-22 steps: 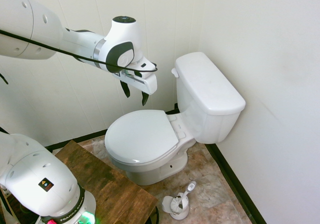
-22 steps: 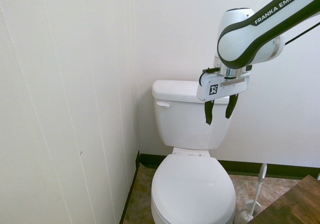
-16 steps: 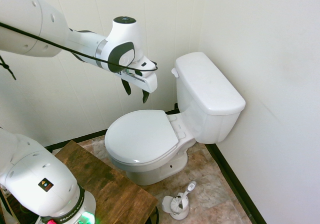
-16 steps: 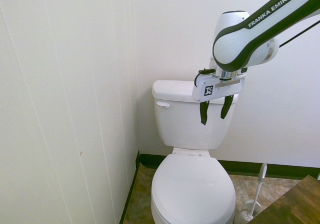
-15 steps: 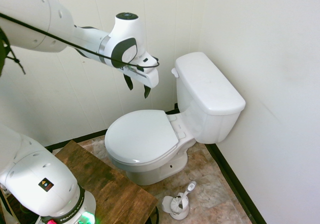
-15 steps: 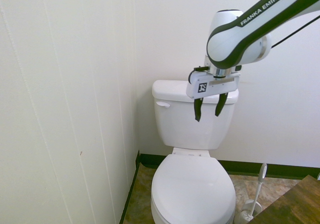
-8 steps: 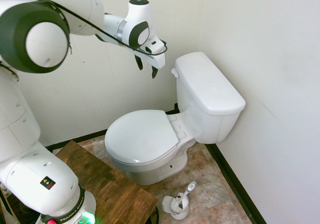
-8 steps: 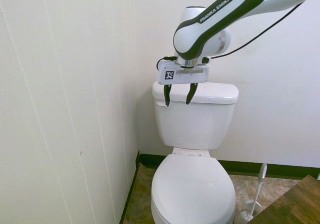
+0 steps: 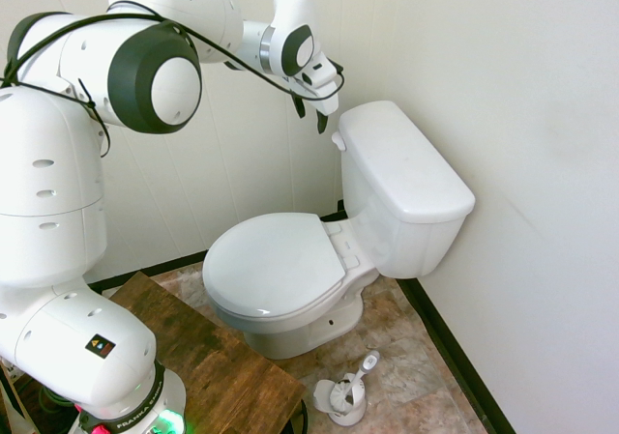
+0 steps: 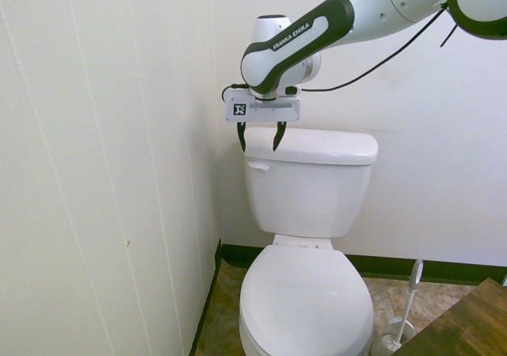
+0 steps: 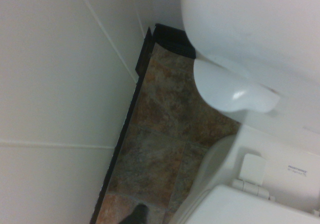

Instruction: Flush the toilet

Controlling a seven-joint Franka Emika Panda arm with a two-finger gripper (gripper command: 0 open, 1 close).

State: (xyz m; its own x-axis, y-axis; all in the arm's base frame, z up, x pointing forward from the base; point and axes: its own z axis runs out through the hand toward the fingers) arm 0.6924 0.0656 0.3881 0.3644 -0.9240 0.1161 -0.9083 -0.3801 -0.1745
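1. Hovering with fingers spread, the gripper (image 10: 259, 136) is hanging just above the flush lever (image 10: 257, 166), positioned to press it.
2. Against the back wall, the toilet (image 9: 319, 250) is sitting with its lever at the tank's (image 10: 309, 185) front corner.

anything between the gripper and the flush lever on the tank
Nothing. In the second exterior view the open gripper hangs just above the flush lever, with only bare air between them.

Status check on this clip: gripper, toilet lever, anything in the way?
Gripper open, empty, pointing down just above the flush lever. Toilet lid shut, lever untouched. Nothing between gripper and lever.
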